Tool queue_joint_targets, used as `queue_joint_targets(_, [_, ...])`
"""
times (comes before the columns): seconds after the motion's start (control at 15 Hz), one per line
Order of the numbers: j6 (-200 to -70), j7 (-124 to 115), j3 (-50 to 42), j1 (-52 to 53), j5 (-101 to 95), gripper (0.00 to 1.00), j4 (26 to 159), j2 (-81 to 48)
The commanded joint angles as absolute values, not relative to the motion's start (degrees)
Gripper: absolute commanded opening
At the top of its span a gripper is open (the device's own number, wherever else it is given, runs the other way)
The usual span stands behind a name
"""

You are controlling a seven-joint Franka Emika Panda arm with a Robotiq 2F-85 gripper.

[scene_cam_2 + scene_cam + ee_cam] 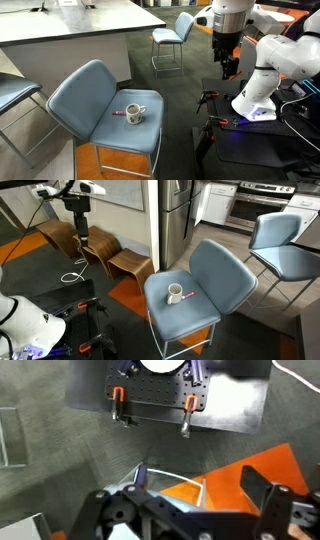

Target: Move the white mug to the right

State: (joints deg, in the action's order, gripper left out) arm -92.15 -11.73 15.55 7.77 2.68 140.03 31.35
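Note:
The white mug [174, 292] stands upright near the middle of the blue chair seat [190, 320], and it also shows in an exterior view [134, 113]. A thin pink stick [188, 298] lies on the seat beside it. My gripper [228, 66] hangs high in the air, far from the chair and well apart from the mug, and it shows in both exterior views [82, 232]. In the wrist view the jaws [200, 490] are spread wide with nothing between them. The mug is out of the wrist view.
The robot's white base [258, 95] stands on a black frame beside the chair. More blue chairs [285, 245] stand nearby. A black plate with orange clamps [150, 395] lies below the wrist. Curved wooden pieces [110, 260] and orange carpet [130, 295] are on the floor.

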Motion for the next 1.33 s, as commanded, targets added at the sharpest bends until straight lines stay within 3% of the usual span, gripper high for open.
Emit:
queue_joint_targets(0.0, [-93.2, -11.0, 14.1, 8.5, 2.3, 1.00, 140.0, 30.8])
queue_joint_targets(0.4, [-106.4, -3.1, 6.8, 4.8, 0.0, 1.00, 138.0, 21.1])
queue_joint_targets(0.8, [-122.0, 4.5, 0.9, 1.3, 0.6, 1.00, 129.3, 1.1])
queue_joint_targets(1.27, [-133.9, 4.3, 0.8, -0.7, 3.7, 1.00, 113.6, -23.1])
